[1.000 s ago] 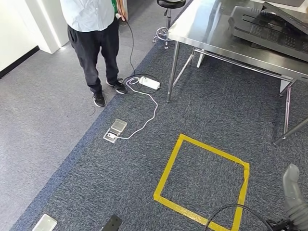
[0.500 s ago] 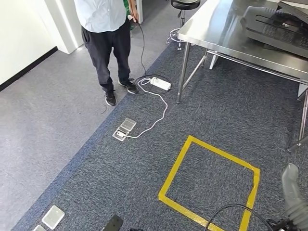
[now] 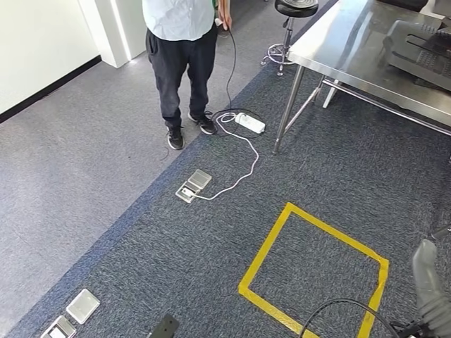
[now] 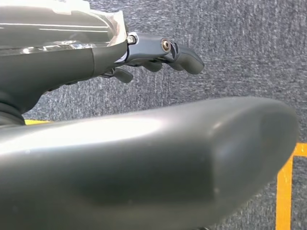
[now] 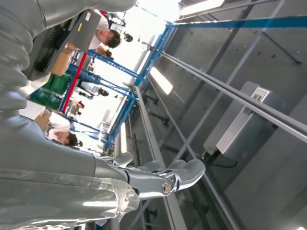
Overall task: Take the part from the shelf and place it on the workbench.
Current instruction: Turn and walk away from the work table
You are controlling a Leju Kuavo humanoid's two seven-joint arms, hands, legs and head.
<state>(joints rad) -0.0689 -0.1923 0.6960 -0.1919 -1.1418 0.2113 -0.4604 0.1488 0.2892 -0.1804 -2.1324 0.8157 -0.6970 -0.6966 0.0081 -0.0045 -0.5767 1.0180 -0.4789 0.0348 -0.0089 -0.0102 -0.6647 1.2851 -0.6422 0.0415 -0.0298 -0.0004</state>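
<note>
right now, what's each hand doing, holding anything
Left hand: open, fingers stretched out over the carpet, holding nothing.
Right hand: open, fingers stretched out, holding nothing.

We see our right hand (image 5: 159, 177) holding nothing, its fingers (image 5: 188, 170) stretched out nearly straight and close together. Beyond it runs a blue shelf frame (image 5: 152, 52), with a grey box (image 5: 239, 124) mounted near its rails. By the frame, green bins (image 5: 51, 93) and people (image 5: 105, 36) appear.
</note>
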